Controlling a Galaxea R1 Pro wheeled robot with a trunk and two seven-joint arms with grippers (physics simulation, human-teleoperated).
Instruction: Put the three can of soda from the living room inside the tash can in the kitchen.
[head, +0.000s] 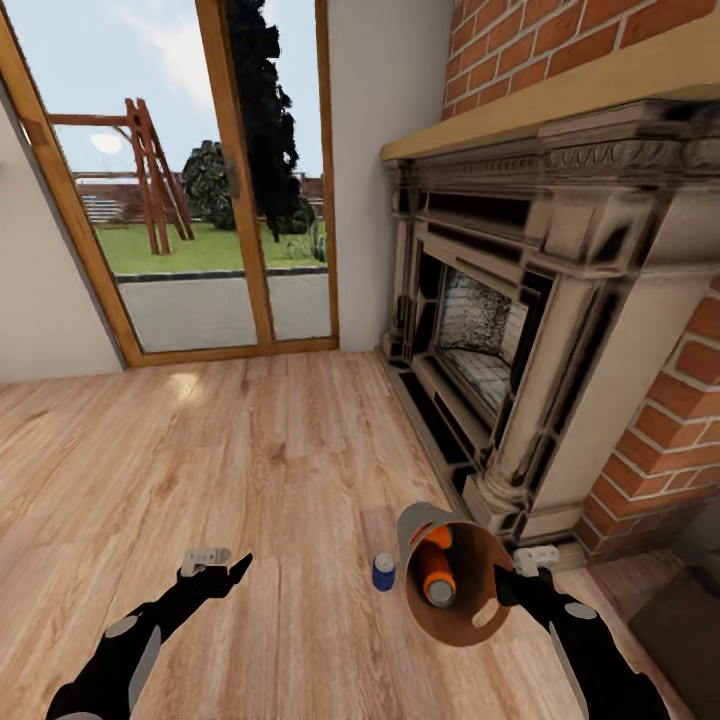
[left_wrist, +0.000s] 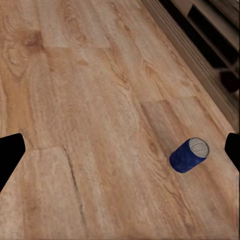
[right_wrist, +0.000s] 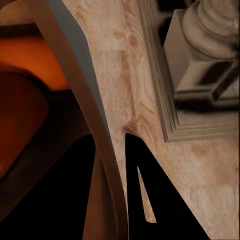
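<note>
Right hand (head: 512, 585) grips the rim of the trash can (head: 470, 610), its two fingers closed on the metal wall, one inside and one outside, as the right wrist view shows. Left hand (head: 222, 572) hangs spread wide and empty above the wooden floor (head: 250, 460).

Largest in view, the brick and stone fireplace (head: 540, 330) fills the right side, with wood-framed glass doors (head: 200, 180) on the left. The trash can is held tilted, its brown-orange mouth facing the camera, near the fireplace base. Two orange soda cans (head: 436, 572) lie inside it. The blue soda can (head: 384, 571) stands on the floor just beside the trash can, between the two hands.
</note>
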